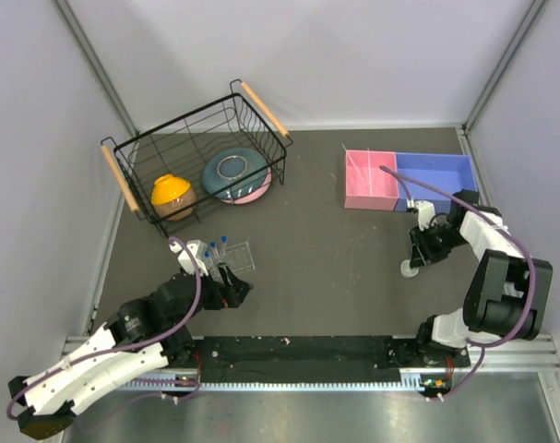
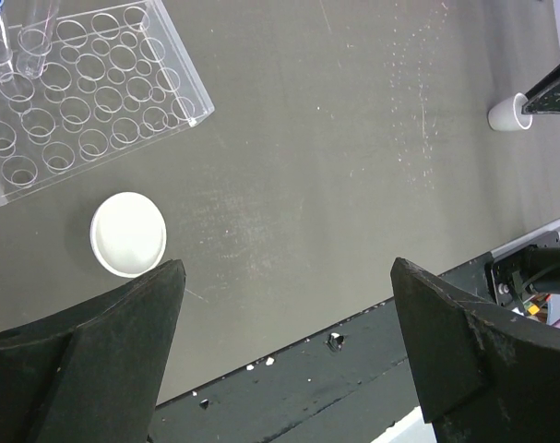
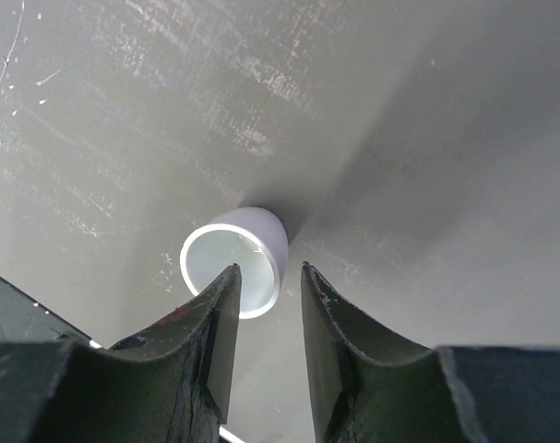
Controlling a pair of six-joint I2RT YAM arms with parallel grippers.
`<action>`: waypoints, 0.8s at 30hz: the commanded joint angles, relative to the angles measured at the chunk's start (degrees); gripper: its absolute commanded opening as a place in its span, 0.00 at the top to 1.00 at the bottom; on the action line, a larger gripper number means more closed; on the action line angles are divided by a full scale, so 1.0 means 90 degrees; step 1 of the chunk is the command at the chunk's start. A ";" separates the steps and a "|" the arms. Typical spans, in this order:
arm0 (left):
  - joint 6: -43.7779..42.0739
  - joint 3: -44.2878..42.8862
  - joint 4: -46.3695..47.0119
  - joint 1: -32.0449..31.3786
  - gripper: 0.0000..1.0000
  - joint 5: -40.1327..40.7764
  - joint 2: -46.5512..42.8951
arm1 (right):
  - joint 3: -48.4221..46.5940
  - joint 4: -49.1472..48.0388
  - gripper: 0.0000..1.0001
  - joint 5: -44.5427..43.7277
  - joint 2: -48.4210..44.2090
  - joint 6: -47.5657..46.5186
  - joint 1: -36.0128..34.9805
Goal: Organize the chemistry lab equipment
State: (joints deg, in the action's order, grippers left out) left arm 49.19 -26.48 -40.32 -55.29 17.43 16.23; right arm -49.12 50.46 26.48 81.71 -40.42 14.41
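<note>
A small white round cup (image 3: 254, 231) stands on the dark table just under my right gripper (image 3: 268, 268). The jaws are a little apart and straddle its rim, one finger over the mouth and one outside, with no clear contact. The same cup shows in the top view (image 1: 410, 269) below the right gripper (image 1: 415, 259). A second white cup (image 2: 127, 233) sits next to the clear tube rack (image 2: 86, 101), which holds blue-capped tubes (image 2: 29, 28) at one end. My left gripper (image 2: 287, 268) is wide open and empty beside that cup. Thin clear rods (image 1: 357, 166) lie in the pink bin.
A pink bin (image 1: 370, 196) and a blue bin (image 1: 436, 175) stand side by side at the back right. A black wire basket (image 1: 196, 138) at the back left holds an orange bowl (image 1: 171, 191) and a teal-pink bowl (image 1: 235, 173). The black front rail (image 2: 353, 369) runs under my left gripper.
</note>
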 commanded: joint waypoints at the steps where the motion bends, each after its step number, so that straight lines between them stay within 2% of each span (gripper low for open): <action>1: -0.0036 -0.0193 0.0124 -0.0009 0.01 0.0016 -0.0094 | -0.0030 -0.0157 0.73 0.0105 0.0129 0.0009 0.0039; 3: -0.0046 -0.0193 0.0134 -0.0009 0.01 0.0016 -0.0094 | -0.0011 -0.0186 0.80 0.0124 0.0140 0.0019 0.0029; 4: -0.0046 -0.0193 0.0134 -0.0009 0.01 0.0016 -0.0085 | -0.0001 -0.0186 0.89 0.0105 0.0140 0.0029 0.0039; 7: -0.0036 -0.0202 0.0124 -0.0009 0.01 0.0016 -0.0084 | -0.0030 -0.0196 0.99 0.0114 0.0111 0.0038 0.0039; 17: -0.0036 -0.0212 0.0104 -0.0009 0.01 0.0026 -0.0104 | -0.0313 -0.0070 1.00 0.0231 -0.0368 0.0068 0.0029; 24: -0.0036 -0.0212 0.0114 -0.0009 0.01 0.0046 -0.0045 | -0.1190 0.0252 1.00 0.0534 -0.0651 0.0204 0.0049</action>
State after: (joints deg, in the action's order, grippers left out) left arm 49.19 -26.48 -40.38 -55.29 17.45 15.88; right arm -52.97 51.55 27.66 78.54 -39.62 14.41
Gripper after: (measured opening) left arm 0.989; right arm 0.010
